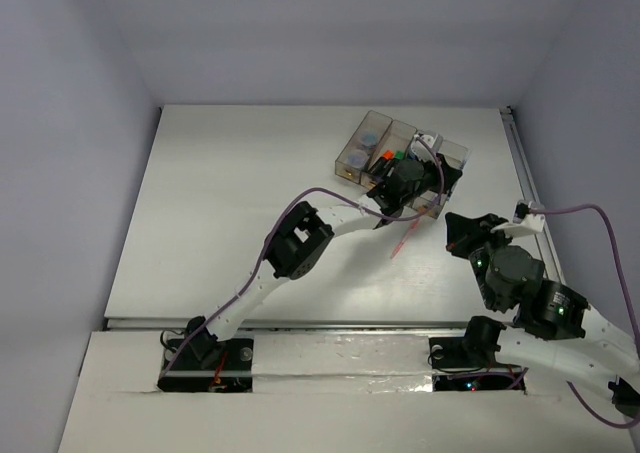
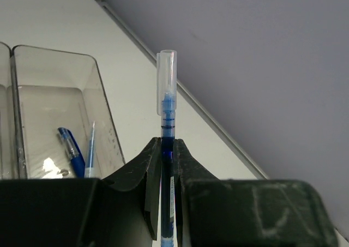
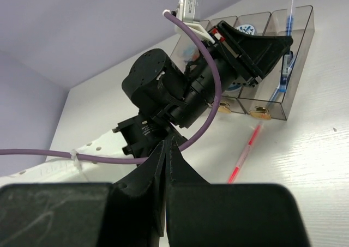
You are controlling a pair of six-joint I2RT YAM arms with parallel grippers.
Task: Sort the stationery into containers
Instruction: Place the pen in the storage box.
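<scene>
Upper centre, the bins already hold stationery. The left gripper clamps a blue pen over them. One red pen lies loose on the table. The right gripper is closed and empty.

Seen from above, my left pincer covers the middle of the bins; what lies under it I cannot tell. At my left wrist, the blue pen sinks into my grip and off the bottom edge, its lower end unseen. My pincer also hides the lower ends of two pens in the end bin.
</scene>
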